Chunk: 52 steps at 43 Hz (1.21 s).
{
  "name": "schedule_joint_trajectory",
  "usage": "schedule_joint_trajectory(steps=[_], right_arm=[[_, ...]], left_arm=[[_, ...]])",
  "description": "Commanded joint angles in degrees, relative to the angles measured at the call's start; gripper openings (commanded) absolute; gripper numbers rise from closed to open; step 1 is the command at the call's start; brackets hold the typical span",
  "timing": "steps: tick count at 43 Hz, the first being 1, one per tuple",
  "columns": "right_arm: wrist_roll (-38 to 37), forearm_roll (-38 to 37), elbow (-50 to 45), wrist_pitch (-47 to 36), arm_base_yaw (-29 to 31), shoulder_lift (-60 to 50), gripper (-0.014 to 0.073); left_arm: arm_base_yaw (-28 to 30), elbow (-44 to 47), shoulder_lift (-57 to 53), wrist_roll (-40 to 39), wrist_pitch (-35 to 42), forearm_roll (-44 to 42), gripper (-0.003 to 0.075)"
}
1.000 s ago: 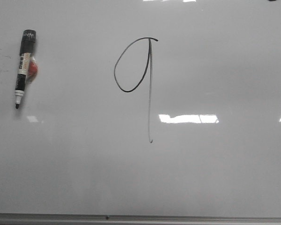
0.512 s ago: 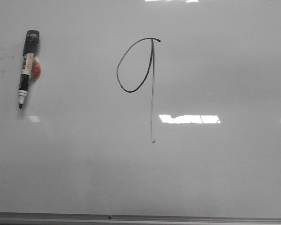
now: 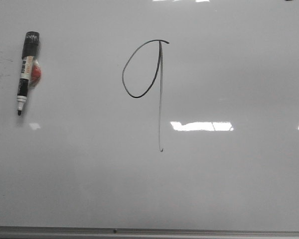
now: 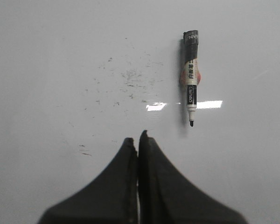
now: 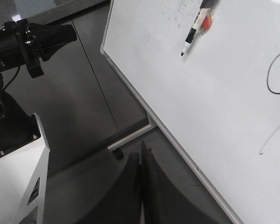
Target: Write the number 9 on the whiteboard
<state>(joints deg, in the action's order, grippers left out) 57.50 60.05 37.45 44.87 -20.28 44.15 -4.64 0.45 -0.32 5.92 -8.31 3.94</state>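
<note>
The number 9 (image 3: 159, 94) is drawn in thin black line on the whiteboard (image 3: 229, 179), a slanted loop joined to a long straight tail. Part of it shows in the right wrist view (image 5: 275, 126). A black-capped marker pen (image 3: 26, 72) lies uncapped at the board's left, tip down; it also shows in the left wrist view (image 4: 190, 77) and the right wrist view (image 5: 198, 25). My left gripper (image 4: 137, 140) is shut and empty off the board, apart from the pen. My right gripper (image 5: 141, 156) is shut and empty, off the board's edge.
A grey metal edge strip (image 3: 149, 232) runs along the board's near side. Faint black smudges (image 4: 130, 79) mark the board left of the pen. In the right wrist view the left arm (image 5: 32, 42), a white robot base (image 5: 18, 186) and a stand foot (image 5: 130, 135) show beside the board.
The front view shifts slightly right and back; the 9 and the pen lie as before. No gripper shows in that view.
</note>
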Motion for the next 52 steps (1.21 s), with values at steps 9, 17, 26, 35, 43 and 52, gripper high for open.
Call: schedule_joint_trajectory(steps=[9, 17, 26, 35, 43, 52], right_arm=[[0.12, 3.35, 1.57, -1.22, 0.33, -0.37, -0.006], [0.12, 3.35, 1.57, -1.22, 0.33, -0.37, -0.006], [0.15, 3.35, 1.57, -1.28, 0.33, -0.37, -0.006], [0.43, 3.24, 1.43, -1.87, 0.33, -0.87, -0.006], [0.33, -6.69, -2.55, -15.95, 0.57, -6.25, -0.006], [-18.46, -19.78, -19.09, -40.13, 7.56, -19.98, -0.006]], left_arm=[[0.19, 0.05, -1.14, -0.67, 4.59, -0.03, -0.0019], [0.19, 0.05, -1.14, -0.67, 4.59, -0.03, -0.0019], [0.19, 0.05, -1.14, -0.67, 4.59, -0.03, -0.0019], [0.19, 0.05, -1.14, -0.67, 4.59, -0.03, -0.0019], [0.19, 0.05, -1.14, -0.67, 4.59, -0.03, -0.0019], [0.19, 0.05, -1.14, -0.67, 4.59, -0.03, -0.0019]])
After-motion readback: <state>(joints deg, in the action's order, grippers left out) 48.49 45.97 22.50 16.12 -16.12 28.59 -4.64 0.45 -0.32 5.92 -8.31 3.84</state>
